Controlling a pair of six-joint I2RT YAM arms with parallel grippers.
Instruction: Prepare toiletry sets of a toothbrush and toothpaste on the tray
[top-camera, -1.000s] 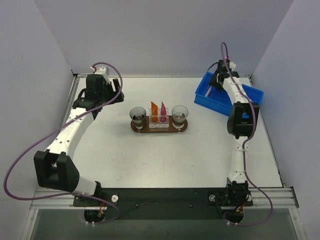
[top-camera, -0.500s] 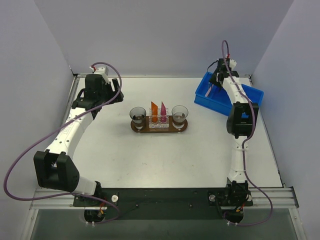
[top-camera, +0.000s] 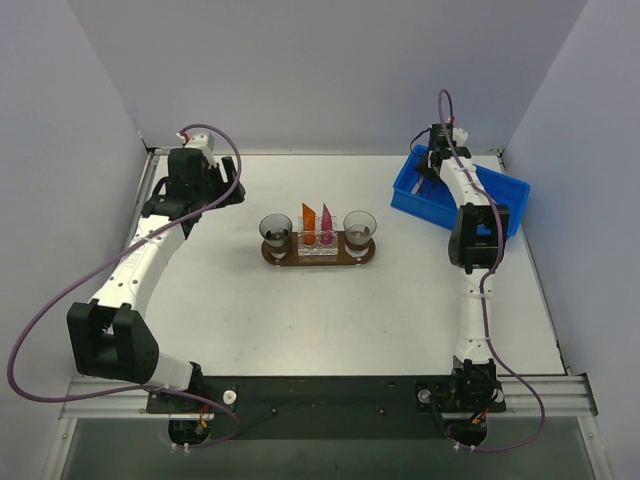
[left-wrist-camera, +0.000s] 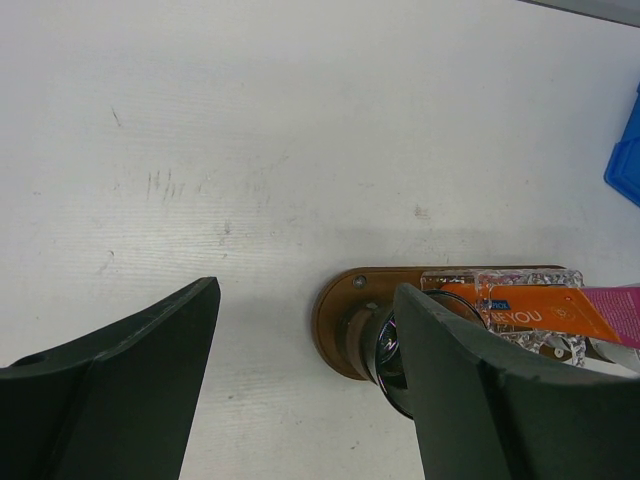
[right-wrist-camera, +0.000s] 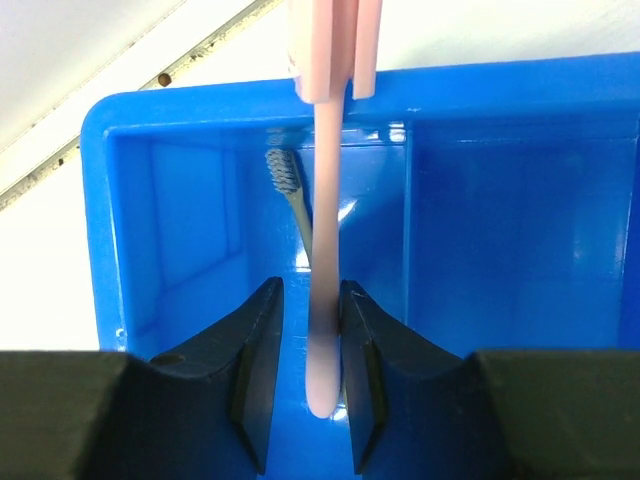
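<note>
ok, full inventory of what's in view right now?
table: 1, white, under everything
tray: 1, dark brown, table centre
cups: 2, smoky clear, one at each end of the tray
holder: 1, clear, on the tray between the cups
toothpaste: 2, orange tube and magenta tube, standing in the holder
bin: 1, blue, far right of the table
pink toothbrush: 1, pale pink, in the bin
grey toothbrush: 1, grey, in the bin behind the pink one
cables: 2, purple, one per arm
left gripper: black, open, empty, left of the tray
right gripper: black, in the bin astride the pink toothbrush; grip unclear
</note>
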